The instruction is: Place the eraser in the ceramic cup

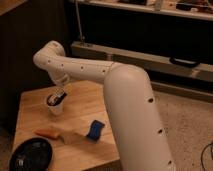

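A white ceramic cup (55, 107) stands upright on the left part of the wooden table (80, 102). My gripper (57, 95) hangs from the white arm (80, 67) straight over the cup, its tip well above the cup's mouth. A dark shape (52, 99) shows at the mouth under the gripper. I cannot tell whether it is the eraser or part of the gripper.
A blue block-like object (94, 129) lies on the table to the right of the cup. An orange carrot (54, 134) lies near the front. A black dish (31, 155) sits at the front left corner. A dark counter with rails (150, 55) runs behind.
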